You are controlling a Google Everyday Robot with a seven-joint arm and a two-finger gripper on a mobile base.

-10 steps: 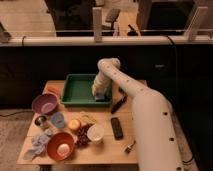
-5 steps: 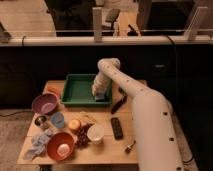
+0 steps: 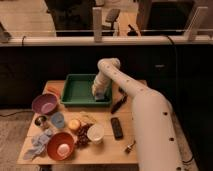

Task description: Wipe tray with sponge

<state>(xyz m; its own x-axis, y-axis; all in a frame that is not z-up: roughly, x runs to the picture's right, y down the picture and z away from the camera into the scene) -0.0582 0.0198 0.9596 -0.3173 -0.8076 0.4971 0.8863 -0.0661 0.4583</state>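
Note:
A green tray (image 3: 80, 90) sits at the back of the wooden table. My white arm reaches from the lower right over the table and bends down into the tray's right side. My gripper (image 3: 100, 94) is down inside the tray near its right front corner. A pale bluish sponge (image 3: 101, 96) seems to lie under the gripper on the tray floor; I cannot tell whether it is held.
On the table (image 3: 105, 150) stand a purple bowl (image 3: 45, 104), a red bowl (image 3: 60, 146), a white cup (image 3: 95, 133), a can (image 3: 41, 121), an orange fruit (image 3: 74, 124), grapes (image 3: 82, 134), a blue cloth (image 3: 39, 145), a black remote (image 3: 116, 128) and a dark utensil (image 3: 120, 104).

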